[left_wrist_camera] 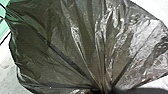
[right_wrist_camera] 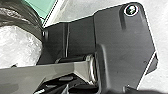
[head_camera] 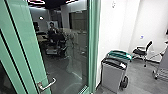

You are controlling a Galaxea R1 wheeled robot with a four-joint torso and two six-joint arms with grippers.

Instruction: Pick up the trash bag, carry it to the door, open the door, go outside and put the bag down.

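Your left gripper (left_wrist_camera: 100,90) has its fingers closed on the gathered neck of the trash bag (left_wrist_camera: 75,50). The bag is dark, shiny and a little see-through. From the fingers its folds go out like a fan, and its wide body lies in front of them. For the grasp on your right side, I cannot tell the state.

Past the bag, as seen from the left fingers, there is a green surface (left_wrist_camera: 3,21) and also some pale floor (left_wrist_camera: 7,72).

In your head view you have the green door frame (head_camera: 22,42) on the left, with a metal lever handle (head_camera: 47,84) low on it. How far this handle is from the fingers, I cannot tell. Next to the handle is dark glass (head_camera: 77,60), and in it you see, small, a person (head_camera: 53,29). To the right of the glass, by a white wall (head_camera: 113,30), stands a grey bin (head_camera: 112,76) with a dark top. A green-topped bin (head_camera: 121,54) is just behind it, and farther back is a black chair (head_camera: 141,51).
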